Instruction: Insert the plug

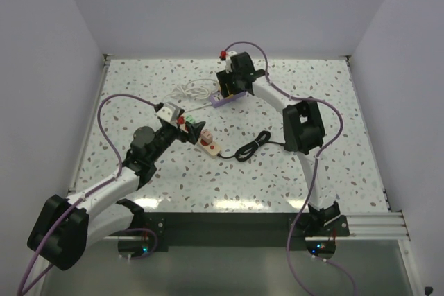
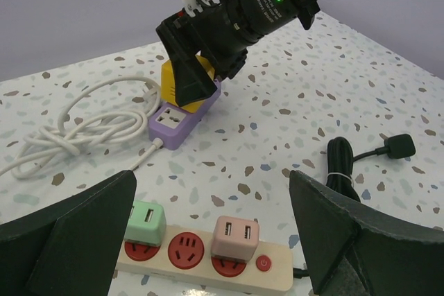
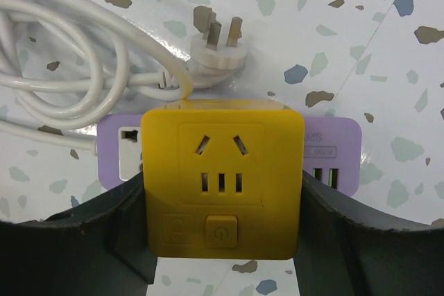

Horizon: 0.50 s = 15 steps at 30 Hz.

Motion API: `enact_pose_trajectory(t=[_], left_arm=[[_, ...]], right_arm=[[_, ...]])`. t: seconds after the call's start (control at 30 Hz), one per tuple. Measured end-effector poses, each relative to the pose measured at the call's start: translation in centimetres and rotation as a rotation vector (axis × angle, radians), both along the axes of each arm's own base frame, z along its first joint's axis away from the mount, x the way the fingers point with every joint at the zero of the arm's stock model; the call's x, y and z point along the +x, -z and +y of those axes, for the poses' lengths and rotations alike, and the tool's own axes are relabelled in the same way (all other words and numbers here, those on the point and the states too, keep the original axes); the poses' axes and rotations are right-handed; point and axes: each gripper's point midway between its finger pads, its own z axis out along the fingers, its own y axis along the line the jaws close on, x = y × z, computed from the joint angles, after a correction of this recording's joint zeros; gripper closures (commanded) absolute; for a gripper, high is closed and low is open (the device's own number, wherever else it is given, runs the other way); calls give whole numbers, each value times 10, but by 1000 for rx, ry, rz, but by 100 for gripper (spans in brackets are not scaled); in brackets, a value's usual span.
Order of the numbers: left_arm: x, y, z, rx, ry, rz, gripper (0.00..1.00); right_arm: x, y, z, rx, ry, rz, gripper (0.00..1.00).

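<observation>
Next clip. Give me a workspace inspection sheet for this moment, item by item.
Surface: speckled table, no spills seen.
Job's things: yellow adapter sits on purple strip; beige strip carries green adapter and pink adapter, middle socket free.
Clutter: nothing seen.
Grippers: left gripper open above the beige strip, empty; right gripper closed on the yellow adapter.
Cables: white cable coiled, white plug loose; black cable bundled, black plug loose.
Surroundings: plain white walls.

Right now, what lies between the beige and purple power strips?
In the left wrist view, bare table separates the beige strip from the purple strip; only the white cord skirts the gap's left side.
</observation>
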Motion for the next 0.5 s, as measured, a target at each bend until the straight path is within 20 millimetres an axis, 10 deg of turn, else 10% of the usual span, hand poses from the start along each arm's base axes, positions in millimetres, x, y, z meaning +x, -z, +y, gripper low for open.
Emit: enact_pose_trajectory(t=[0.5], left_arm=[[-1,0,-2,0,12,0,2]], right_arm=[[8,2,6,-92,-66,49,100]])
